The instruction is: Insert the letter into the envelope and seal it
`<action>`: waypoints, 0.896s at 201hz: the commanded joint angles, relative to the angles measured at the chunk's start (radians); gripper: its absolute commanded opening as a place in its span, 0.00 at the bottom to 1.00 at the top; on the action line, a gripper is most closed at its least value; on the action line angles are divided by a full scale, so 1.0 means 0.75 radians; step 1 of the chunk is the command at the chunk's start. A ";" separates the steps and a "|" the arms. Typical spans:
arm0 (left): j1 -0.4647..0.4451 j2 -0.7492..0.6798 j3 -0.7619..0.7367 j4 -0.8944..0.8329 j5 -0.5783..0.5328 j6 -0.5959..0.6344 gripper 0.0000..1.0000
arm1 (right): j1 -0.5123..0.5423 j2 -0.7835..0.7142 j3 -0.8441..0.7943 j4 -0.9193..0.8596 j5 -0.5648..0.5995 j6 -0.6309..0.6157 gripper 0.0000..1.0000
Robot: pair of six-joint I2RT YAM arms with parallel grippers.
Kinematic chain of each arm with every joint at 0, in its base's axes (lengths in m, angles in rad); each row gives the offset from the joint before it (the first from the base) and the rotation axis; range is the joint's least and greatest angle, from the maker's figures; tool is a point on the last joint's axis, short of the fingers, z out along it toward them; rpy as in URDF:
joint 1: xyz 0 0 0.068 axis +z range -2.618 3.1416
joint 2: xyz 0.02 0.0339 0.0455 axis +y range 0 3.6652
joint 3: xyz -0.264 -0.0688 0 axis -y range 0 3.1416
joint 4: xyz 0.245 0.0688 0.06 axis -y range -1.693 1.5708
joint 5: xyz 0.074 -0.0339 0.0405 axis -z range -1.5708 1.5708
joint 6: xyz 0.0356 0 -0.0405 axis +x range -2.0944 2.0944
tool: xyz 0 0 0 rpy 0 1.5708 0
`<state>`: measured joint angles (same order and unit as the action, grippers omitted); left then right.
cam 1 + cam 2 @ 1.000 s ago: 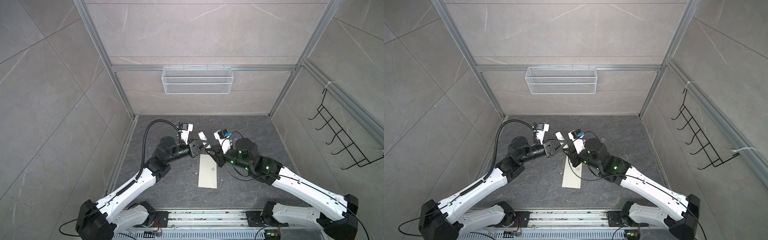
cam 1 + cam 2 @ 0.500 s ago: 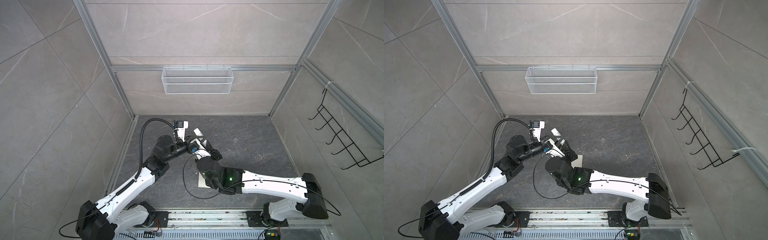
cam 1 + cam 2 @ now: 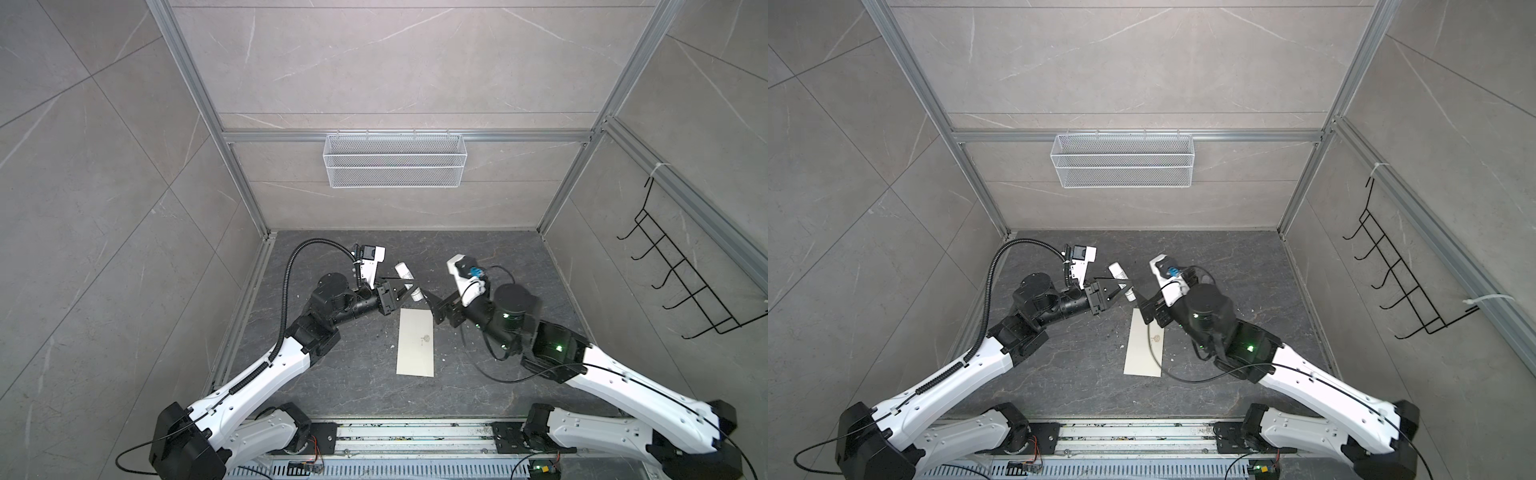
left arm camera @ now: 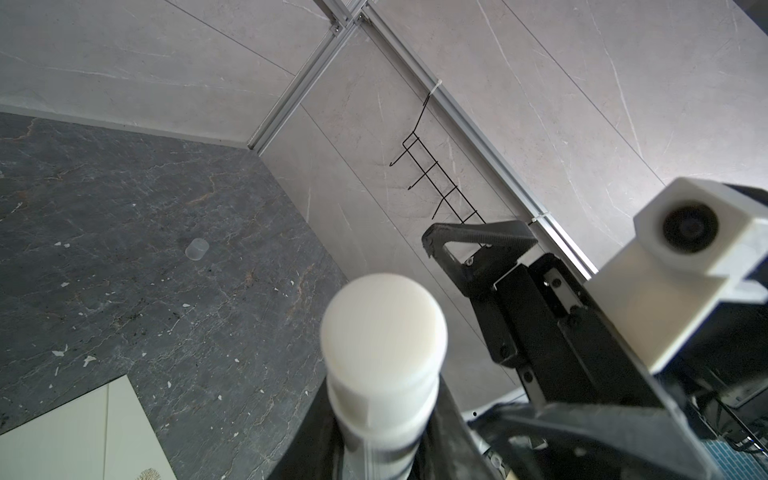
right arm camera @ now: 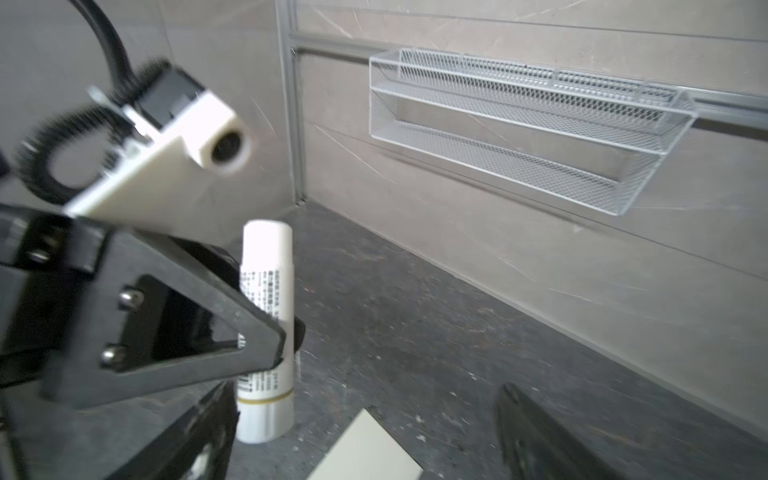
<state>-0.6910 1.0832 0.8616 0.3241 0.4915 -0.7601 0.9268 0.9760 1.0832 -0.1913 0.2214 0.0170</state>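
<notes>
Both top views: pinches glue stick (image 3: 405, 272) in left end effector (image 3: 409, 286) just beyond the envelope (image 3: 415, 349), likely to glue its flap; spreads right end effector (image 3: 432, 309) beside it; leaves envelope flat on worktop (image 3: 353, 374), letter unseen, presumably inside

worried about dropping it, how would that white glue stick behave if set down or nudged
The glue stick is a smooth round tube, so laid on its side it would probably roll. Stood on end it looks tall and narrow, so likely tippy. It shows no dent where the left gripper clamps it, so probably rigid.
</notes>
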 commanded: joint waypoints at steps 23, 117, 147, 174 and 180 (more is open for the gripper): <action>0.000 -0.023 0.012 0.187 0.121 -0.026 0.00 | -0.224 -0.003 -0.072 -0.022 -0.863 0.279 0.96; 0.001 -0.015 0.009 0.239 0.159 -0.058 0.00 | -0.371 0.110 -0.138 0.274 -1.192 0.498 0.63; -0.001 -0.011 0.010 0.241 0.162 -0.061 0.00 | -0.373 0.130 -0.135 0.305 -1.219 0.522 0.51; 0.001 -0.006 0.013 0.247 0.165 -0.066 0.00 | -0.373 0.140 -0.137 0.333 -1.224 0.539 0.42; -0.001 -0.006 0.012 0.247 0.164 -0.066 0.00 | -0.373 0.141 -0.137 0.340 -1.225 0.543 0.40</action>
<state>-0.6910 1.0847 0.8608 0.4416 0.5869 -0.8047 0.6510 1.0737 0.9833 0.0093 -0.6685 0.4007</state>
